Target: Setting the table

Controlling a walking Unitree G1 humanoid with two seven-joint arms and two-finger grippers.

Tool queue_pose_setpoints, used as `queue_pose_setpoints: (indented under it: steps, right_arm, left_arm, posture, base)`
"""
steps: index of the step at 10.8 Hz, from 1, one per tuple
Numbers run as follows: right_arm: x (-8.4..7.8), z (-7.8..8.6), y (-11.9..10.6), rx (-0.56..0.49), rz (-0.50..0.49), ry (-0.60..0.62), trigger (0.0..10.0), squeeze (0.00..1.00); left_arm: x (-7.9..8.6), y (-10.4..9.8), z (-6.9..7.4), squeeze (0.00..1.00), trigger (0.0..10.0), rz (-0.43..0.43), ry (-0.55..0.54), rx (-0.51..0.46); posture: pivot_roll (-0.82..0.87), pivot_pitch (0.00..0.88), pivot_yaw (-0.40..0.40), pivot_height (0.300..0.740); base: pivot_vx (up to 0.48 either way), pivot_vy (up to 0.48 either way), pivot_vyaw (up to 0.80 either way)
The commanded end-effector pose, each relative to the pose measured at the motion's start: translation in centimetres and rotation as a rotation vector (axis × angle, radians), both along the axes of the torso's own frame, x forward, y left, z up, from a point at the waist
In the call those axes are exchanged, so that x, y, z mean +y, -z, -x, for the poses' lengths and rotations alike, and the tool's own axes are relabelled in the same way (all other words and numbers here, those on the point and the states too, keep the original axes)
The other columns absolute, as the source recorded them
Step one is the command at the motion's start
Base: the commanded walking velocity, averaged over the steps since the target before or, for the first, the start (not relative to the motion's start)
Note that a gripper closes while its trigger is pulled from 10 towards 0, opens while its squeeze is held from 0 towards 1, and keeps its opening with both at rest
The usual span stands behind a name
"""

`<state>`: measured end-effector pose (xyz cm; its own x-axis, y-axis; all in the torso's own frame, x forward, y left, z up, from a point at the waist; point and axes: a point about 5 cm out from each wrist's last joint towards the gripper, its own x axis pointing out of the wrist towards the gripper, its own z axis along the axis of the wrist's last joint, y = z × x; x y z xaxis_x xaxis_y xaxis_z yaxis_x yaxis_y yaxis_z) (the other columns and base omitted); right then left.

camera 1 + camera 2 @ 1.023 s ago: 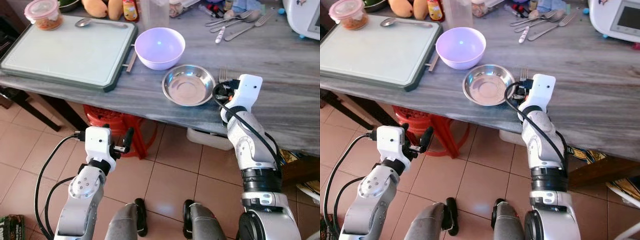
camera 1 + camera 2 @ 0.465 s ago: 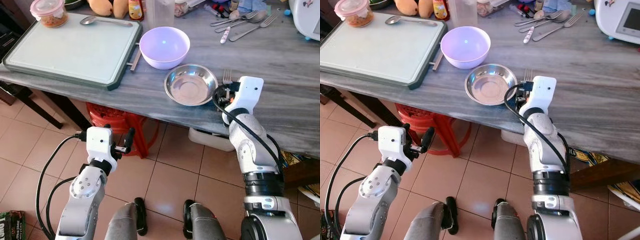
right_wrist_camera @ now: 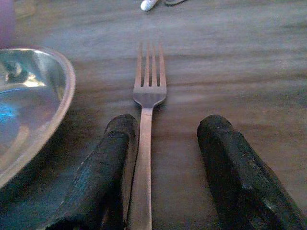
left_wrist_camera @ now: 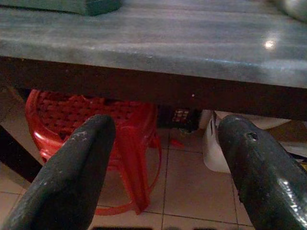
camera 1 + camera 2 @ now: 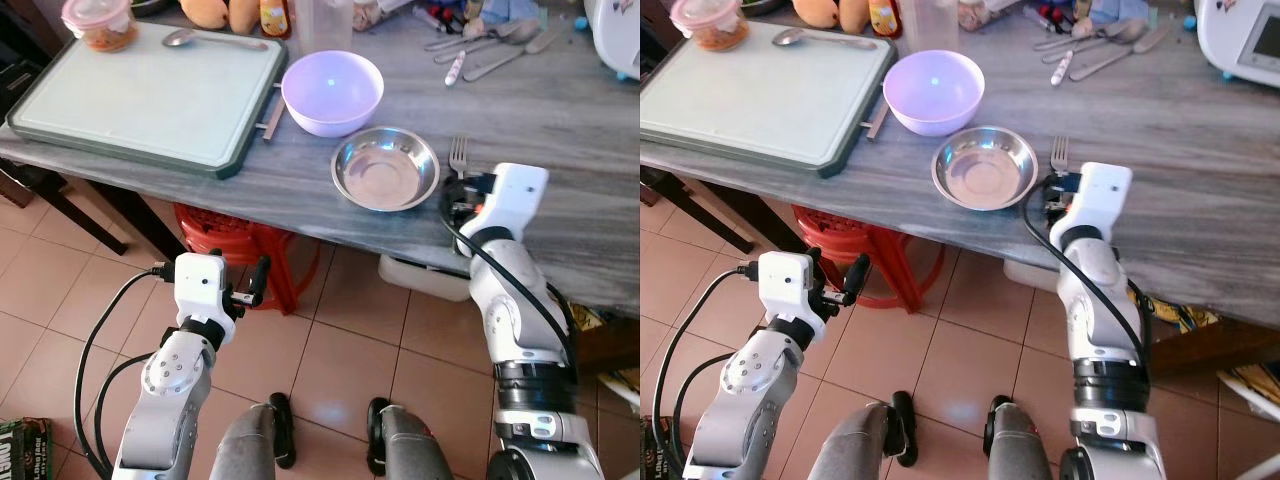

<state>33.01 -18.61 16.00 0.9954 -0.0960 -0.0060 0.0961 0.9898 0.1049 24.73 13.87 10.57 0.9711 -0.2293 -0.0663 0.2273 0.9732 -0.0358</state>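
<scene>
A steel fork [image 3: 146, 143] lies flat on the grey table [image 5: 560, 120], tines pointing away from me, just right of a steel bowl [image 5: 385, 168]. My right gripper [image 3: 168, 127] is low over the fork's handle near the table's front edge. It is open, and the handle lies between the fingers, close against one finger [image 3: 112, 158]. The fork's tines [image 5: 458, 155] stick out beyond the wrist. My left gripper [image 4: 165, 139] is open and holds nothing. It hangs just in front of the table's front edge, above the floor.
A lavender bowl [image 5: 332, 92] stands behind the steel bowl. A pale cutting board [image 5: 150, 95] at the left carries a spoon [image 5: 195, 39] and a lidded food container [image 5: 100, 22]. Loose cutlery [image 5: 490, 50] lies at the back. A red stool [image 5: 240, 250] stands under the table.
My right gripper has drawn back a little toward the table's front edge, so more of the fork shows. The camera has shifted slightly. The left arm has held still.
</scene>
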Motion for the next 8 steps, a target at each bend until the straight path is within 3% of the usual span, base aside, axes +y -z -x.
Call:
queue_pose_setpoints:
  steps: [1,5,8]
  right_arm:
    - [-0.1,0.3,0.0,-0.011,-0.003,0.004,10.0,0.0]
    - [1.0,0.8,-1.1,-0.167,-0.01,-0.063,10.0,0.0]
    - [0.9,1.6,-2.7,-0.262,0.115,-0.045,10.0,0.0]
  left_arm:
    - [0.2,0.4,0.2,0.0,10.0,-0.006,-0.009,0.016]
    - [0.1,0.5,0.1,0.0,10.0,-0.006,-0.015,0.011]
    - [0.0,0.5,0.1,0.0,10.0,-0.006,-0.017,0.003]
  posture:
    - [-0.04,0.266,0.06,0.74]
    - [-0.04,0.264,0.058,0.74]
    - [-0.04,0.242,0.053,0.74]
  base:
    - [0.0,0.0,0.0]
    - [0.0,0.0,0.0]
    - [0.0,0.0,0.0]
